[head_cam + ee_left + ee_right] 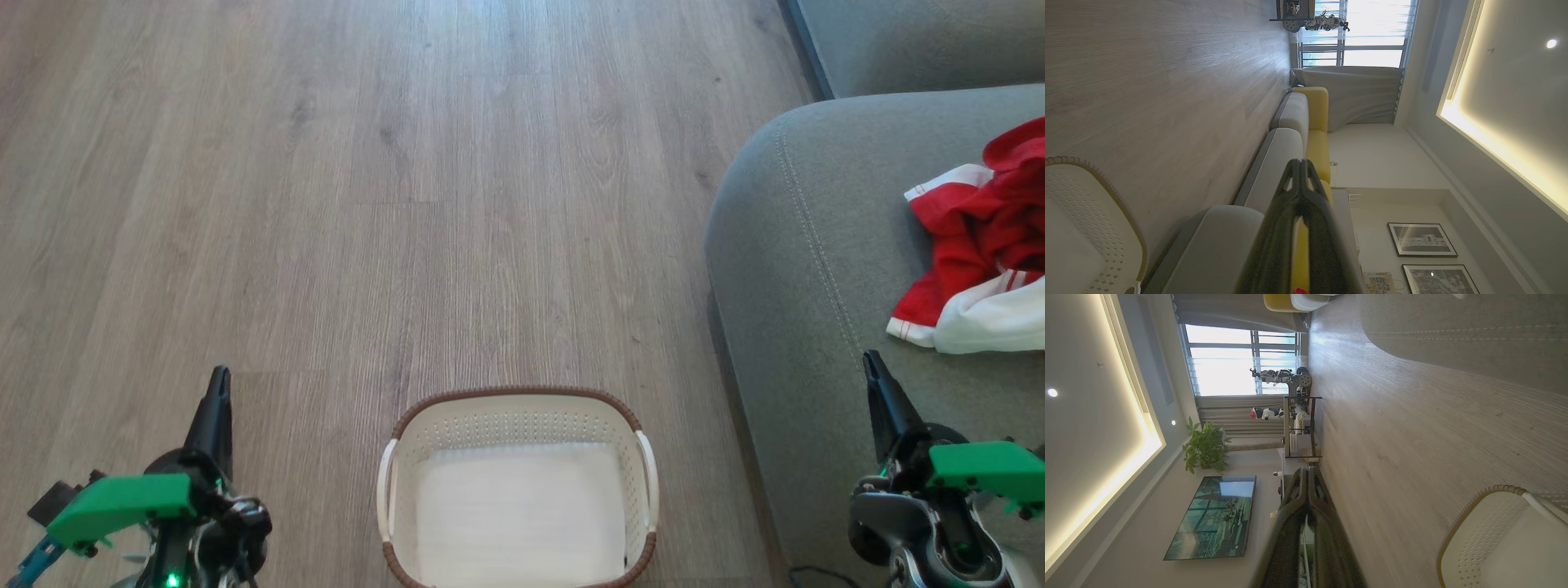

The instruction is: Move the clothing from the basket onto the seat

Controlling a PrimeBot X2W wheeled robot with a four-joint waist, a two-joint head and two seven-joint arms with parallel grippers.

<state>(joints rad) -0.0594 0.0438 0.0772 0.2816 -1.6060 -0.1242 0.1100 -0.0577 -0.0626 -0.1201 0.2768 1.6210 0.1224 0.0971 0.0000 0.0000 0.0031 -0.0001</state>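
Note:
The red-and-white clothing [984,245] lies crumpled on the grey seat [808,269] at the right edge of the head view. The white basket [518,408] with a brown rim stands on the floor at bottom centre, and its white bottom is bare. My left gripper [219,374] is at lower left, shut, with nothing in it, well left of the basket. My right gripper [871,357] is at lower right over the seat's front part, shut and holding nothing, just below the clothing. In the wrist views both pairs of fingers are pressed together: left gripper [1300,162], right gripper [1306,469].
Wood-look floor [367,204] stretches ahead and to the left. A second grey cushion [922,41] sits at top right. The wrist views show the basket [1081,228], the sofa row [1282,155], a shelf with gear [1300,424], a plant [1206,447] and a wall screen [1216,514].

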